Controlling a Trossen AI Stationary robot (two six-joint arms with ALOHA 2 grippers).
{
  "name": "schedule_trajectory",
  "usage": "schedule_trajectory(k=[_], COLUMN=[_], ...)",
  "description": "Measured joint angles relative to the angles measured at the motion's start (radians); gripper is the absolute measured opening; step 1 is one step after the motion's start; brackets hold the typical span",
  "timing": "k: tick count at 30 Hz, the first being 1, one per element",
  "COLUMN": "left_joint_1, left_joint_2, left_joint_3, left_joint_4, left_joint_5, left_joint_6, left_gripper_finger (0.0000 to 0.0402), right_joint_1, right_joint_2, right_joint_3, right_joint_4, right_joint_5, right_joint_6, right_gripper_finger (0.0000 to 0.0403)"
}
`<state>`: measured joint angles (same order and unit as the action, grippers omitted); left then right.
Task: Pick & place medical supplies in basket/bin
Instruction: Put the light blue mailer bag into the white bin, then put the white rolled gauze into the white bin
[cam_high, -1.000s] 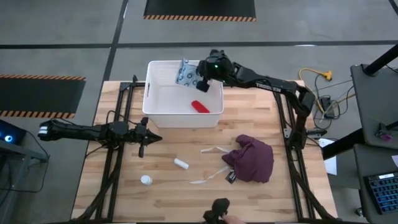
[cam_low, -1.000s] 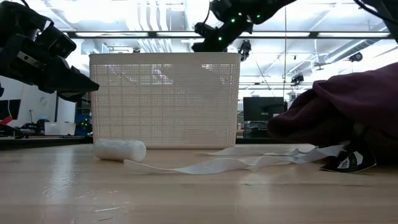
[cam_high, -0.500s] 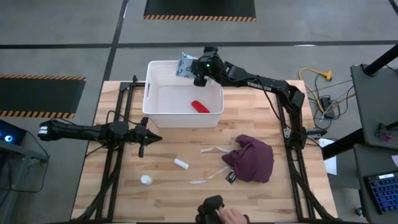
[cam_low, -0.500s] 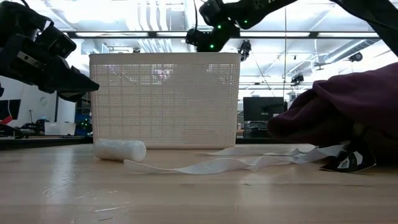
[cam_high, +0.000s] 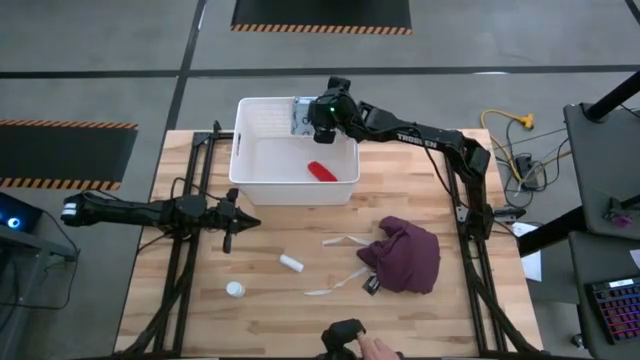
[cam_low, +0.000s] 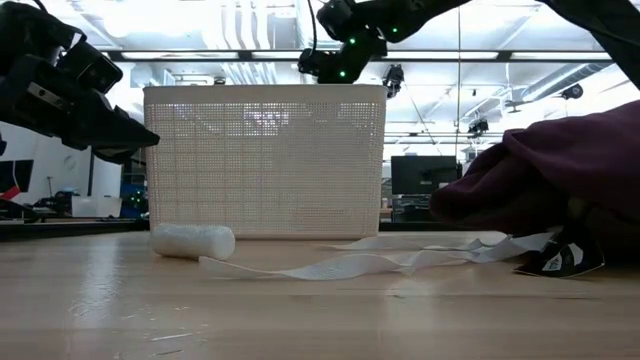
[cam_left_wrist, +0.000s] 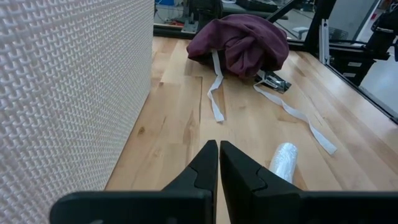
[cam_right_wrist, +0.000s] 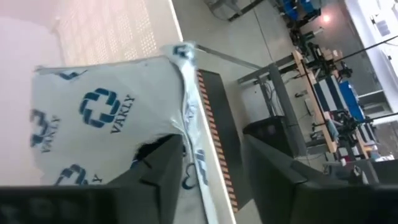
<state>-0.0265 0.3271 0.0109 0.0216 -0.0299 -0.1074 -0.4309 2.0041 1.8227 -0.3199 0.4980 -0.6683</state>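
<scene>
The white bin (cam_high: 250, 180) stands at the table's far middle, and a red roll (cam_high: 321, 171) lies in it. My right gripper (cam_high: 318, 118) hovers at the bin's far rim with its fingers apart (cam_right_wrist: 214, 177). The grey packet with blue logos (cam_right_wrist: 106, 118) is right beside them, at the far wall (cam_high: 299, 116). A short white cylinder (cam_high: 291, 263) and a small white round piece (cam_high: 234, 289) lie on the table. My left gripper (cam_high: 232, 222) is shut, above the table left of the middle. My right gripper has the packet's sealed edge (cam_right_wrist: 189, 134) running down beside one finger (cam_right_wrist: 163, 168). I cannot tell whether that finger touches it. The other finger stands clear of it.
A purple cloth (cam_high: 405, 253) lies at the right with white strips (cam_high: 340, 280) and a small black tag (cam_high: 371, 285) beside it. A person's hand (cam_high: 372, 348) with a dark object (cam_high: 343, 335) shows at the near edge. In the left wrist view the bin's ribbed wall (cam_left_wrist: 68, 93) is close by.
My right gripper has carried the packet toward the bin's far rim and a little toward the table's left. The packet, held above the rim half a second ago, now shows lower at the bin's far wall. The hand at the near edge has shifted.
</scene>
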Motion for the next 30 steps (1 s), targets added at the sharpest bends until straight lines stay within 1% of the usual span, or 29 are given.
schedule_trajectory(k=[2, 5, 9, 14, 17, 18, 19, 20, 23, 26, 27, 28, 30], left_joint_1=[0.000, 0.000, -0.001, -0.001, -0.001, -0.001, -0.001, -0.001, 0.000, 0.000, 0.000, 0.000, 0.000], left_joint_2=[0.000, 0.000, 0.000, 0.000, 0.000, 0.000, 0.000, 0.000, 0.000, 0.000, 0.000, 0.000, 0.000], left_joint_3=[0.000, 0.000, 0.000, 0.000, 0.000, 0.000, 0.000, 0.000, 0.000, 0.000, 0.000, 0.000, 0.000], left_joint_4=[0.000, 0.000, 0.000, 0.000, 0.000, 0.000, 0.000, 0.000, 0.000, 0.000, 0.000, 0.000, 0.000], left_joint_5=[0.000, 0.000, 0.000, 0.000, 0.000, 0.000, 0.000, 0.000, 0.000, 0.001, 0.000, 0.000, 0.000], left_joint_6=[0.000, 0.000, 0.000, 0.000, 0.000, 0.000, 0.000, 0.000, 0.000, 0.000, 0.000, 0.000, 0.000], left_gripper_finger=[0.0000, 0.0000, 0.0000, 0.0000, 0.0000, 0.0000, 0.0000, 0.0000, 0.0000, 0.0000, 0.0000, 0.0000, 0.0000], right_joint_1=[0.004, 0.008, 0.010, 0.010, 0.013, 0.013, 0.014, 0.015, 0.021, 0.042, 0.056, 0.080, 0.143], right_joint_2=[-0.002, -0.004, -0.005, -0.006, -0.006, -0.007, -0.011, -0.018, -0.052, -0.098, -0.113, -0.126, -0.149], right_joint_3=[0.012, 0.053, 0.142, 0.253, 0.324, 0.353, 0.378, 0.397, 0.440, 0.449, 0.446, 0.440, 0.421], right_joint_4=[-0.002, -0.056, -0.195, -0.398, -0.473, -0.495, -0.517, -0.531, -0.540, -0.578, -0.595, -0.621, -0.688], right_joint_5=[0.008, 0.025, 0.026, 0.025, 0.014, -0.009, -0.056, -0.126, -0.397, -0.668, -0.733, -0.777, -0.775], right_joint_6=[0.022, 0.051, 0.098, 0.165, 0.263, 0.302, 0.337, 0.369, 0.468, 0.566, 0.585, 0.588, 0.575], right_gripper_finger=[0.0182, 0.0212, 0.0239, 0.0255, 0.0255, 0.0254, 0.0253, 0.0251, 0.0245, 0.0240, 0.0238, 0.0236, 0.0234])
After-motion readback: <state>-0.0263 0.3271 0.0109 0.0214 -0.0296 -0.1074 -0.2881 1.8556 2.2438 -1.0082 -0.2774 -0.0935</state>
